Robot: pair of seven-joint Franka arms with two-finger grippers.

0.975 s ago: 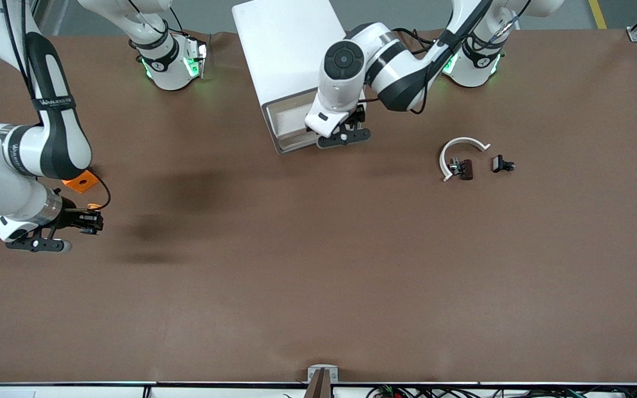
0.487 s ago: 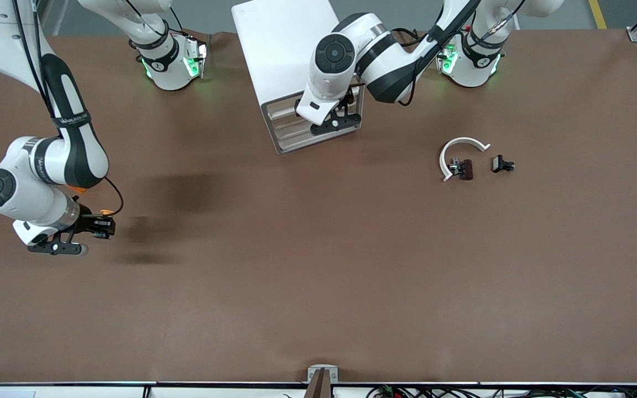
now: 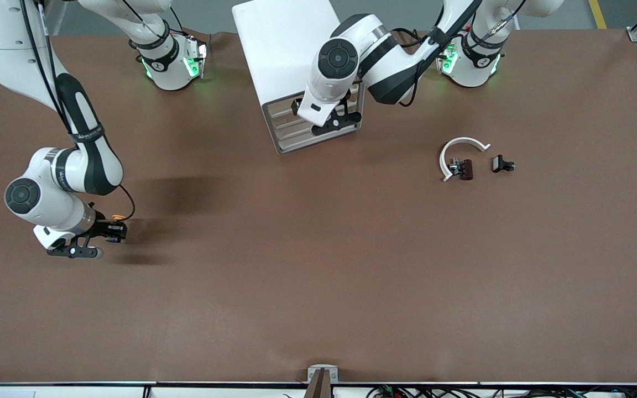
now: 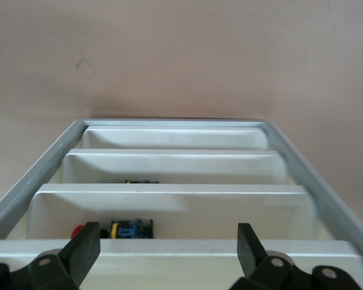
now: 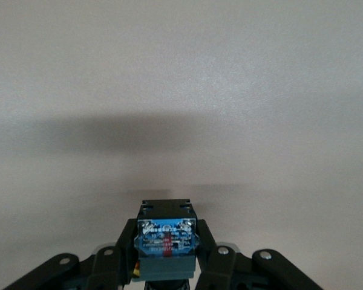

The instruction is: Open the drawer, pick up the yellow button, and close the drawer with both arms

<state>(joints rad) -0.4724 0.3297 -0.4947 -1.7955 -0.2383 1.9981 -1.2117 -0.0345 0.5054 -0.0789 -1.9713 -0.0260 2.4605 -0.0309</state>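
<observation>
The white cabinet (image 3: 285, 50) stands at the robots' edge of the table. Its uppermost drawer (image 4: 169, 261) sits pushed in, level with the three below it. My left gripper (image 3: 330, 119) is right at that drawer's front, open, with a black finger (image 4: 78, 254) at each end of the cream strip and nothing held. My right gripper (image 3: 105, 232) hangs low over bare table toward the right arm's end, shut on the button (image 5: 166, 241). The button's blue and black body shows between the fingers, and its orange cap (image 3: 118, 217) peeks out.
A white curved strip (image 3: 462, 146) with small black-brown parts (image 3: 464, 168) and another black part (image 3: 502, 164) lie toward the left arm's end. A lower drawer holds a blue and yellow part (image 4: 132, 229). Brown table surface spreads between the arms.
The top drawer, pulled out a second ago, has been pushed in with the left gripper following it. The right arm has lowered the button toward the table.
</observation>
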